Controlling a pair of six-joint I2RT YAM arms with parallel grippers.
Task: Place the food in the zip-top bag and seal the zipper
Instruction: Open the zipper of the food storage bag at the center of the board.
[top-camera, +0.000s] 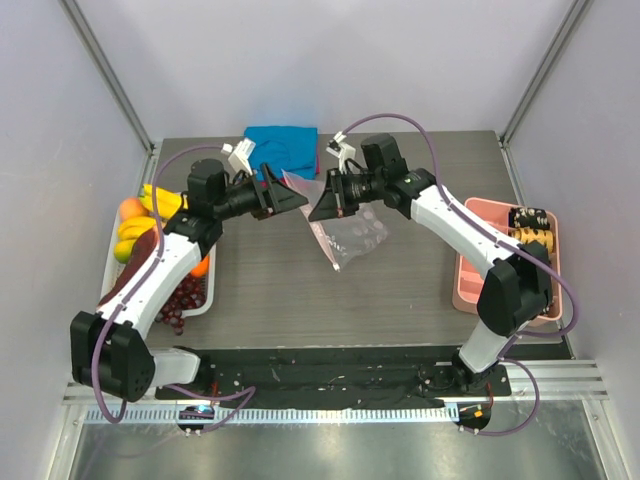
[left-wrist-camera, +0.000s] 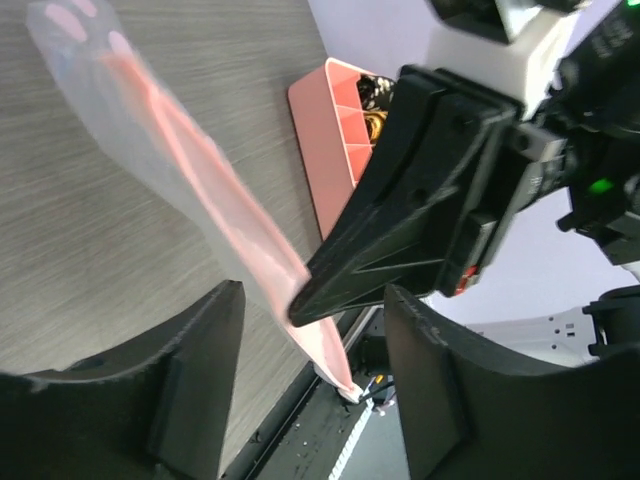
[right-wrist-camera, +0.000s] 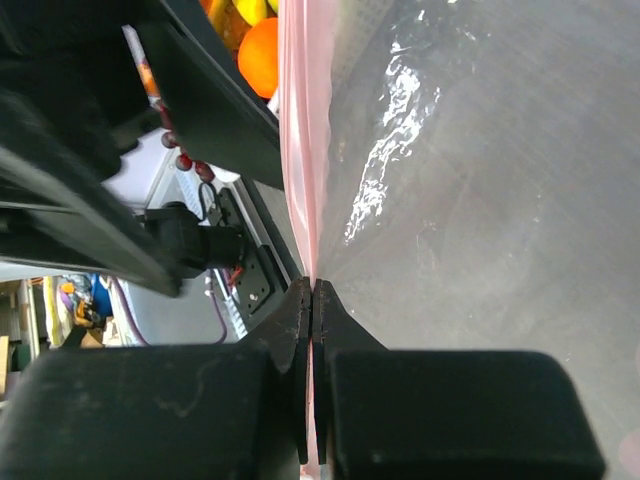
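Observation:
The zip-top bag (top-camera: 350, 235) hangs above the table's middle, held up by its pink zipper (top-camera: 303, 186). My right gripper (top-camera: 325, 203) is shut on the zipper strip (right-wrist-camera: 305, 150), and the clear bag (right-wrist-camera: 470, 200) hangs beside it. My left gripper (top-camera: 292, 195) is open. In the left wrist view its fingers (left-wrist-camera: 195, 395) stand either side of the strip's free end (left-wrist-camera: 335, 355), just past the right gripper's fingertips (left-wrist-camera: 310, 300), apparently without touching it. The food lies in a white tray (top-camera: 110, 262) at the left: bananas (top-camera: 150, 198), an orange (top-camera: 131, 208), grapes (top-camera: 180, 298).
A pink compartment tray (top-camera: 468, 268) with dark pieces stands at the right edge and shows in the left wrist view (left-wrist-camera: 320, 130). A folded blue cloth (top-camera: 282, 148) lies at the back centre. A black base strip (top-camera: 320, 365) runs along the near edge.

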